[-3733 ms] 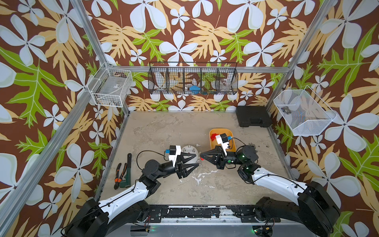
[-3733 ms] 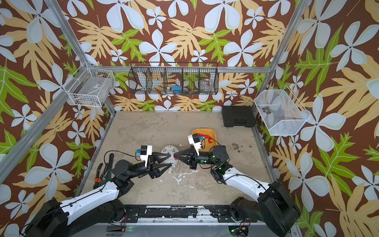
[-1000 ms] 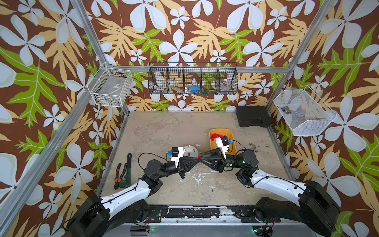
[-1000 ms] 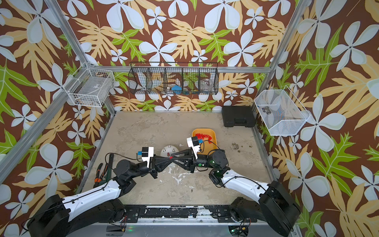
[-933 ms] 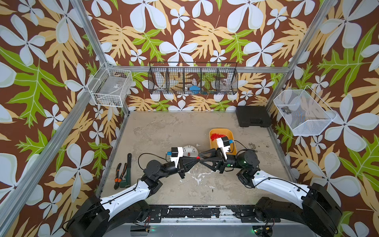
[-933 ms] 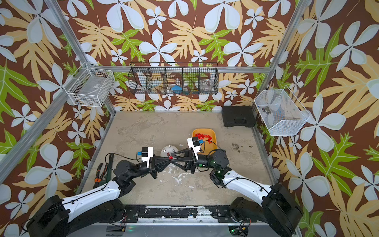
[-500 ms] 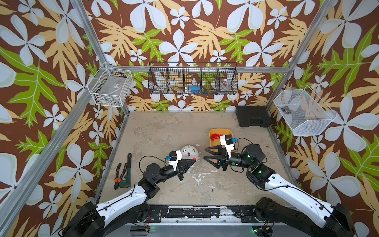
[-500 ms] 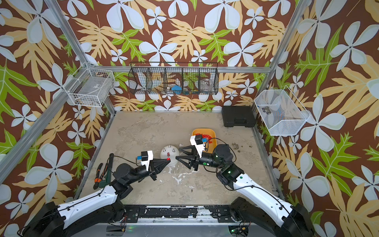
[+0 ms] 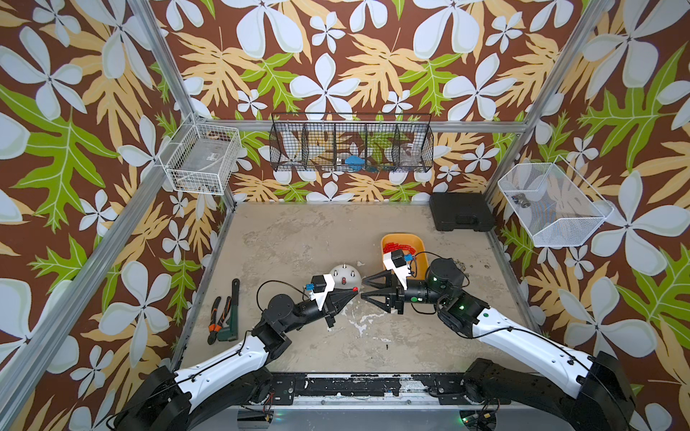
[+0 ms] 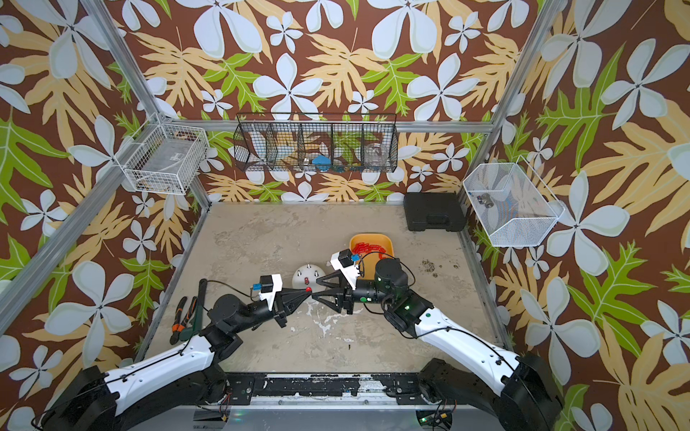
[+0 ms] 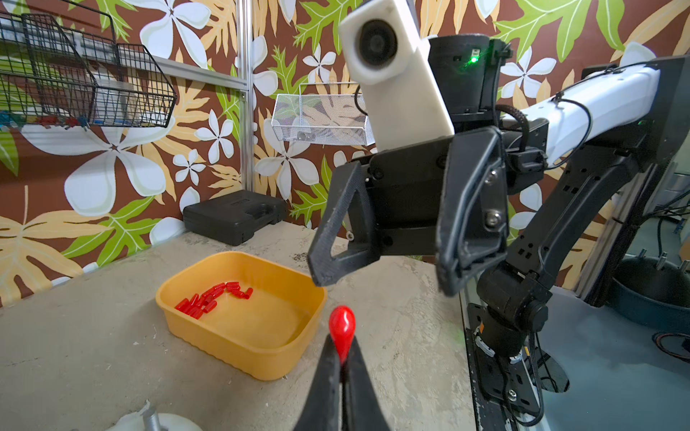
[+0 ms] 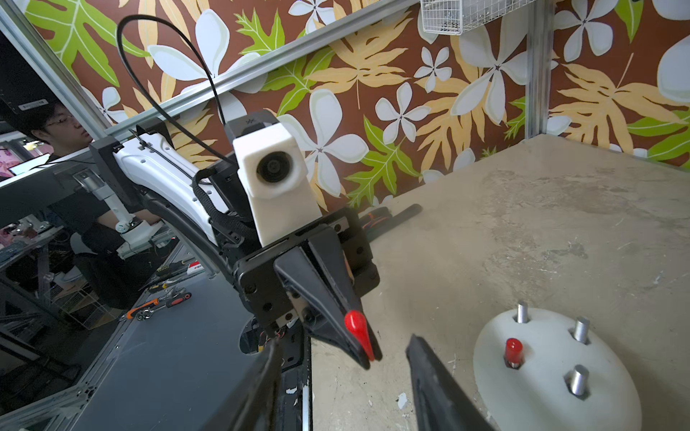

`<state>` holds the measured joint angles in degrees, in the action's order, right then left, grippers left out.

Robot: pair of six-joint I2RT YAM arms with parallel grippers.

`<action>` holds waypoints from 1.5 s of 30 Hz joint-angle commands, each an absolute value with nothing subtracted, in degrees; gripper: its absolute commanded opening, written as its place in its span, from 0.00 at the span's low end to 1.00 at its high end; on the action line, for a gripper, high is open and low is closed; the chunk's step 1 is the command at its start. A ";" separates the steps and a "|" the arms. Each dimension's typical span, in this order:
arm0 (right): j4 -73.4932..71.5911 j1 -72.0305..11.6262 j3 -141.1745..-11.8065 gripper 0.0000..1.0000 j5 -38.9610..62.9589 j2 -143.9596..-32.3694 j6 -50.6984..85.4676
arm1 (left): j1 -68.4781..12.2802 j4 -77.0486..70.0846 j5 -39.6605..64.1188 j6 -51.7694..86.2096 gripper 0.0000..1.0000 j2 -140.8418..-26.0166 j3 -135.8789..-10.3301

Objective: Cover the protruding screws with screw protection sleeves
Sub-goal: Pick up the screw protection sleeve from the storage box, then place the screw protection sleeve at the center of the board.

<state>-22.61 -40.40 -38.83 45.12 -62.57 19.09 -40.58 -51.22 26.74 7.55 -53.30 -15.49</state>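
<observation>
My left gripper (image 11: 341, 354) is shut on one red screw protection sleeve (image 11: 341, 328), which sticks out past its tips (image 9: 355, 288). My right gripper (image 12: 345, 345) stands open and empty, tip to tip with the left one (image 9: 364, 288). Just behind them on the table is the white dome (image 12: 552, 373). One of its protruding screws wears a red sleeve (image 12: 513, 350); three bare silvery screws (image 12: 580, 330) stick out around it. Several more sleeves (image 11: 213, 296) lie in the orange-yellow tray (image 11: 261, 358), behind the right gripper in both top views.
Pliers and a dark hand tool (image 9: 220, 321) lie near the table's left edge. A black case (image 9: 461, 216) sits in the far right corner. Wire baskets hang on the left (image 9: 201, 162), back (image 9: 351, 143) and right (image 9: 552, 205) walls.
The two grippers were joined at the sleeve a second ago. The right one has opened. The left one keeps the sleeve.
</observation>
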 commanded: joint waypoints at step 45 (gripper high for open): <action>-22.42 -38.23 -30.64 0.05 2.30 -53.84 16.04 | -41.38 2.05 13.95 38.92 0.00 -36.29 -18.72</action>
<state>-24.27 -38.17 -31.62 13.69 -54.37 17.45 -41.21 -18.04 19.35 32.40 -38.61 -16.53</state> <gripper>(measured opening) 0.056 0.059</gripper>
